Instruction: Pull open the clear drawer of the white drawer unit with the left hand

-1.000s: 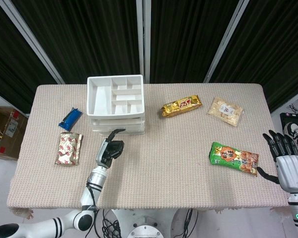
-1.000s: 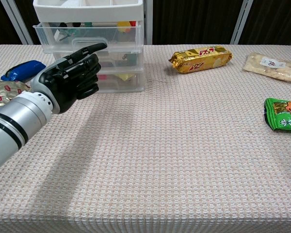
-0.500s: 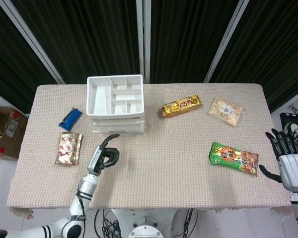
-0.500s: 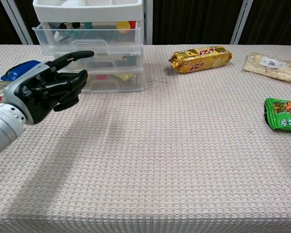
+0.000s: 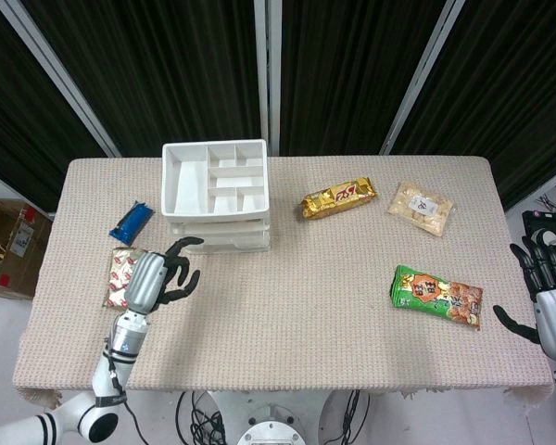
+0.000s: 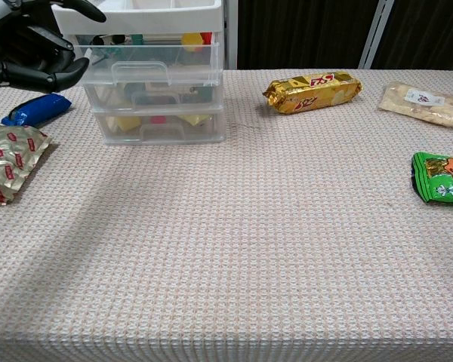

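Head view first: the white drawer unit sits in the upper left of the table, its open top tray showing compartments, and the clear drawer under it pokes out slightly at the front edge. The left hand hangs lower left of the unit, fingers loosely spread and curled, gripping nothing, just beside the red-patterned snack pack; a blue packet lies above that, left of the unit. At the right edge of the frame the right hand shows off the table's side, fingers apart, nothing in it. A gold snack bar and a pale bag sit upper right, a green packet centre right. Chest view now: the left hand is up in the top left corner, fingers spread and bare, apart from the drawer handle; the clear drawer holds small coloured items, with two more drawers stacked below
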You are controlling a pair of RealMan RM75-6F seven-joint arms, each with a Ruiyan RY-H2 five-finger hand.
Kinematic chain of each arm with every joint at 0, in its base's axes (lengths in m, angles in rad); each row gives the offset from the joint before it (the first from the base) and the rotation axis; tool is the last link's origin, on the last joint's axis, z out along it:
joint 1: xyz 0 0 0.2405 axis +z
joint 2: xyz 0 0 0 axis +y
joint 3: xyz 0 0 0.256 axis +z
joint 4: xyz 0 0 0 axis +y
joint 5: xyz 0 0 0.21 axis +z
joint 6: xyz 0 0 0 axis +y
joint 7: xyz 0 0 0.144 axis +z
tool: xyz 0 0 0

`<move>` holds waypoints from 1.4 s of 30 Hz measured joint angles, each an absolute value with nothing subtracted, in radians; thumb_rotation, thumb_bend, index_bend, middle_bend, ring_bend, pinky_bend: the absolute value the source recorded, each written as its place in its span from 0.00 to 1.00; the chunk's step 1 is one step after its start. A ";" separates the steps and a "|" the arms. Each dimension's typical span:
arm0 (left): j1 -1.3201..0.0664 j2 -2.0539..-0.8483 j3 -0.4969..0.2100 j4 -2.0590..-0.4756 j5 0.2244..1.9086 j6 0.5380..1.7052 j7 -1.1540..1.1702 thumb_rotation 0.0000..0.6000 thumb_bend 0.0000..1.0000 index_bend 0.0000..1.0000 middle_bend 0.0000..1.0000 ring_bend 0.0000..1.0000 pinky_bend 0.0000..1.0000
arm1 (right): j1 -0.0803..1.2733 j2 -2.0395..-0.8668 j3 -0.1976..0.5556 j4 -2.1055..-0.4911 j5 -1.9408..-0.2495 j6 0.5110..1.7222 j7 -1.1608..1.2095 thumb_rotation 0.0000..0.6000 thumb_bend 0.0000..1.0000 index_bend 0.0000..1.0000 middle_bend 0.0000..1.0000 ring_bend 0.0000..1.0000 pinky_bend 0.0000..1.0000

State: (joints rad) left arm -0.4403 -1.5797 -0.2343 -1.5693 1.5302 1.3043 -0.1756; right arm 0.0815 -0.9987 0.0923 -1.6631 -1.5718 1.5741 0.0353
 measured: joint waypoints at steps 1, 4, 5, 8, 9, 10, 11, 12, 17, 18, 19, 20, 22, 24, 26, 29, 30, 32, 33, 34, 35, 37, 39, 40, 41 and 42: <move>-0.454 -1.558 -0.240 -1.590 1.510 1.268 -0.132 1.00 0.41 0.22 0.83 0.93 1.00 | 0.081 -1.000 0.090 -1.661 -1.572 1.571 0.037 1.00 0.12 0.00 0.01 0.00 0.00; -0.487 -1.521 -0.254 -1.628 1.445 1.192 -0.031 1.00 0.41 0.20 0.84 0.93 1.00 | 0.080 -1.006 0.085 -1.652 -1.570 1.564 0.045 1.00 0.12 0.00 0.01 0.00 0.00; -0.497 -1.514 -0.258 -1.635 1.423 1.172 -0.004 1.00 0.41 0.20 0.84 0.93 1.00 | 0.079 -1.008 0.084 -1.649 -1.569 1.564 0.048 1.00 0.12 0.00 0.01 0.00 0.00; -0.527 -1.496 -0.267 -1.656 1.348 1.115 0.065 1.00 0.41 0.17 0.86 0.93 1.00 | 0.076 -1.013 0.083 -1.640 -1.563 1.563 0.057 1.00 0.12 0.00 0.01 0.00 0.00; -0.536 -1.492 -0.270 -1.660 1.327 1.101 0.080 1.00 0.41 0.17 0.86 0.93 1.00 | 0.076 -1.014 0.083 -1.638 -1.561 1.563 0.059 1.00 0.12 0.00 0.01 0.00 0.00; -0.547 -1.488 -0.273 -1.665 1.301 1.084 0.096 1.00 0.41 0.17 0.86 0.93 1.00 | 0.075 -1.015 0.083 -1.634 -1.560 1.561 0.062 1.00 0.12 0.00 0.01 0.00 0.00; -0.555 -1.485 -0.275 -1.669 1.284 1.073 0.107 1.00 0.41 0.17 0.87 0.93 1.00 | 0.075 -1.017 0.082 -1.632 -1.558 1.560 0.064 1.00 0.12 0.00 0.01 0.00 0.00; -0.563 -1.482 -0.276 -1.673 1.269 1.062 0.115 1.00 0.41 0.18 0.87 0.93 1.00 | 0.074 -1.018 0.082 -1.629 -1.557 1.559 0.066 1.00 0.12 0.00 0.01 0.00 0.00; -0.586 -1.457 -0.272 -1.705 1.236 1.033 0.134 1.00 0.41 0.29 0.88 0.94 1.00 | 0.074 -1.023 0.082 -1.622 -1.551 1.554 0.073 1.00 0.12 0.00 0.01 0.00 0.00; -0.587 -1.453 -0.270 -1.712 1.238 1.032 0.129 1.00 0.41 0.30 0.88 0.94 1.00 | 0.075 -1.023 0.082 -1.621 -1.551 1.553 0.073 1.00 0.12 0.00 0.01 0.00 0.00; -0.586 -1.446 -0.266 -1.723 1.243 1.033 0.120 1.00 0.41 0.31 0.88 0.94 1.00 | 0.075 -1.024 0.082 -1.620 -1.551 1.552 0.072 1.00 0.12 0.00 0.01 0.00 0.00; -0.585 -1.440 -0.262 -1.731 1.249 1.034 0.113 1.00 0.41 0.32 0.88 0.94 1.00 | 0.076 -1.024 0.082 -1.620 -1.552 1.551 0.072 1.00 0.12 0.00 0.01 0.00 0.00; -0.582 -1.425 -0.251 -1.752 1.262 1.036 0.094 1.00 0.41 0.33 0.88 0.94 1.00 | 0.077 -1.025 0.082 -1.620 -1.553 1.548 0.071 1.00 0.12 0.00 0.01 0.00 0.00; -0.578 -1.409 -0.242 -1.772 1.271 1.034 0.074 1.00 0.41 0.33 0.88 0.94 1.00 | 0.079 -1.026 0.082 -1.621 -1.554 1.545 0.068 1.00 0.12 0.00 0.01 0.00 0.00; -0.573 -1.386 -0.228 -1.798 1.285 1.031 0.046 1.00 0.41 0.33 0.88 0.94 1.00 | 0.081 -1.026 0.082 -1.623 -1.555 1.544 0.065 1.00 0.12 0.00 0.01 0.00 0.00; -0.565 -1.352 -0.205 -1.832 1.305 1.024 0.011 1.00 0.40 0.33 0.87 0.94 1.00 | 0.082 -1.027 0.082 -1.626 -1.556 1.542 0.061 1.00 0.12 0.00 0.01 0.00 0.00; -0.562 -1.344 -0.199 -1.839 1.311 1.023 0.001 1.00 0.40 0.33 0.87 0.94 1.00 | 0.082 -1.027 0.082 -1.627 -1.556 1.541 0.060 1.00 0.12 0.00 0.01 0.00 0.00; -0.557 -1.328 -0.185 -1.853 1.324 1.020 -0.023 1.00 0.40 0.33 0.87 0.94 1.00 | 0.083 -1.027 0.082 -1.629 -1.556 1.541 0.058 1.00 0.12 0.00 0.01 0.00 0.00; -0.555 -1.322 -0.178 -1.859 1.331 1.018 -0.031 1.00 0.40 0.33 0.87 0.94 1.00 | 0.083 -1.027 0.082 -1.629 -1.557 1.541 0.057 1.00 0.12 0.00 0.01 0.00 0.00; -0.553 -1.314 -0.170 -1.865 1.340 1.018 -0.040 1.00 0.40 0.33 0.87 0.94 1.00 | 0.083 -1.027 0.082 -1.630 -1.558 1.541 0.056 1.00 0.12 0.00 0.01 0.00 0.00; -0.551 -1.310 -0.166 -1.869 1.347 1.020 -0.045 1.00 0.40 0.33 0.87 0.94 1.00 | 0.083 -1.027 0.082 -1.631 -1.558 1.541 0.055 1.00 0.12 0.00 0.01 0.00 0.00; -0.548 -1.306 -0.157 -1.876 1.359 1.026 -0.050 1.00 0.40 0.33 0.87 0.94 1.00 | 0.082 -1.027 0.081 -1.633 -1.559 1.542 0.054 1.00 0.12 0.00 0.01 0.00 0.00; -0.546 -1.303 -0.151 -1.883 1.367 1.031 -0.049 1.00 0.39 0.32 0.87 0.94 1.00 | 0.082 -1.027 0.081 -1.633 -1.559 1.543 0.054 1.00 0.12 0.00 0.01 0.00 0.00; -0.545 -1.302 -0.146 -1.887 1.372 1.034 -0.047 1.00 0.39 0.32 0.87 0.94 1.00 | 0.081 -1.027 0.081 -1.633 -1.559 1.543 0.053 1.00 0.12 0.00 0.01 0.00 0.00; -0.545 -1.302 -0.143 -1.890 1.375 1.036 -0.045 1.00 0.39 0.32 0.87 0.94 1.00 | 0.081 -1.027 0.081 -1.633 -1.558 1.543 0.053 1.00 0.12 0.00 0.01 0.00 0.00; -0.545 -1.301 -0.140 -1.892 1.376 1.037 -0.042 1.00 0.39 0.31 0.87 0.94 1.00 | 0.081 -1.027 0.081 -1.633 -1.558 1.543 0.054 1.00 0.12 0.00 0.01 0.00 0.00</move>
State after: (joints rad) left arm -0.5446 -1.3012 -0.1398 -1.8918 1.3763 1.0374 -0.0419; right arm 0.0812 -1.0274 0.0808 -1.6326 -1.5578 1.5426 0.0538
